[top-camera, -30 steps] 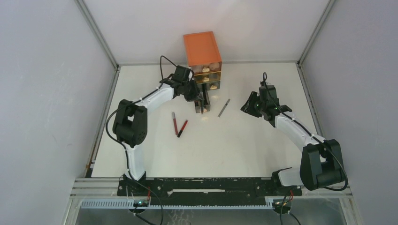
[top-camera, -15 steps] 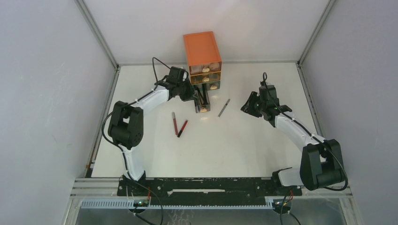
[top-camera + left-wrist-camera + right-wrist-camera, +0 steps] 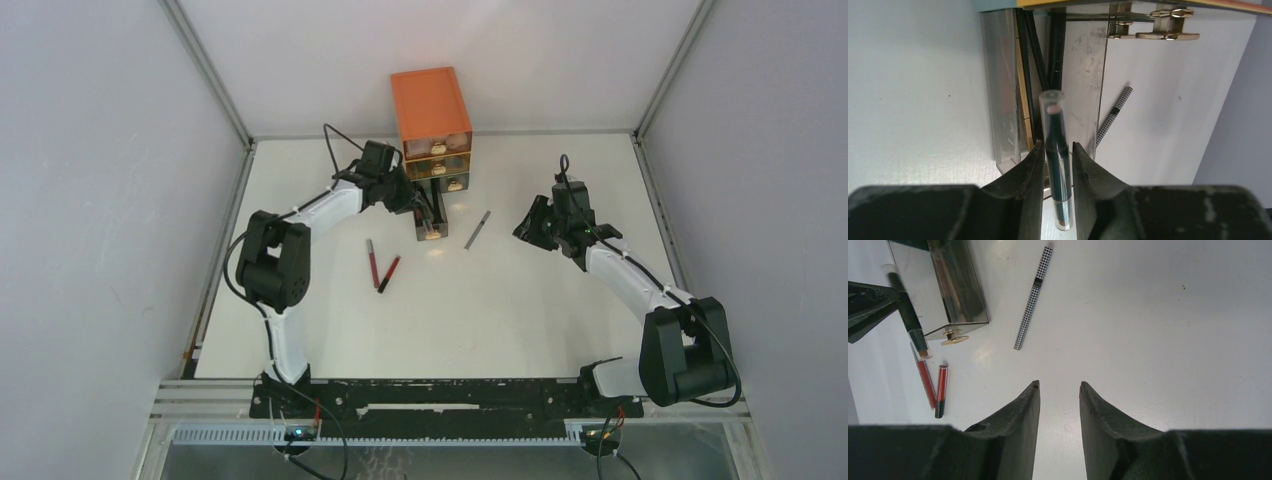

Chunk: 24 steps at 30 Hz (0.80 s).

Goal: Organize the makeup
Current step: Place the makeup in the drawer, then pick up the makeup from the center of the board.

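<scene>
Beside the open drawer lies a checkered pencil.

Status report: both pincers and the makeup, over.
Left pincer straddles black clear-capped pencil over open clear drawer, grip unclear. Right pincer open, empty. Checkered pencil, two red pencils loose on white table.

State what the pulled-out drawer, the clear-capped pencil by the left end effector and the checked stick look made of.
Pulled-out clear drawer: transparent hard plastic, probably acrylic; glossy, scuffed, contents show through.
Its round gold knob: shiny metal or plated plastic.
Dark pencil with clear cap: see-through plastic cap; body lacquered wood or plastic, unclear.
Black-and-white checked stick: smooth printed casing, material unclear.
</scene>
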Each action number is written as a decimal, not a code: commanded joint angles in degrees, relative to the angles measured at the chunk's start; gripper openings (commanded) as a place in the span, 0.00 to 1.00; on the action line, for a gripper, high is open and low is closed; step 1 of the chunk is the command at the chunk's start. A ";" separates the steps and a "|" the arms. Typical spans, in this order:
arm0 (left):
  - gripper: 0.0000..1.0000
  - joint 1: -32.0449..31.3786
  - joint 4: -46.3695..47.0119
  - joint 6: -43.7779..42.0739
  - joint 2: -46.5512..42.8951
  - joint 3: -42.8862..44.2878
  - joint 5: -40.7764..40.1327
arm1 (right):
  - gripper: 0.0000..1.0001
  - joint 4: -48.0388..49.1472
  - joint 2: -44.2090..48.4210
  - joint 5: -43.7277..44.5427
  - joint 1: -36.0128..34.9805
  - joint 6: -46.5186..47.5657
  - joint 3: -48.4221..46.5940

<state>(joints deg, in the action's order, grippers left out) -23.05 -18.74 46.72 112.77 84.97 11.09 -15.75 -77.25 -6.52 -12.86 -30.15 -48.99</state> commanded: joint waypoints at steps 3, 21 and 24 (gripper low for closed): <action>0.33 0.33 0.29 0.24 -0.48 2.97 -0.63 | 0.42 0.63 2.20 0.37 0.38 0.40 0.36; 0.39 -2.62 -2.15 -7.05 -22.09 -15.01 -5.01 | 0.53 1.55 -6.42 5.03 -7.82 -3.86 -4.68; 0.46 -2.33 -4.50 -9.66 -25.33 -19.33 -9.90 | 0.53 -1.79 -12.85 9.42 -11.26 -6.11 -10.69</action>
<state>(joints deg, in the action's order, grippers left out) -25.78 -20.75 41.76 91.96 70.67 7.79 -16.16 -84.20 -3.09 -20.36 -32.71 -52.51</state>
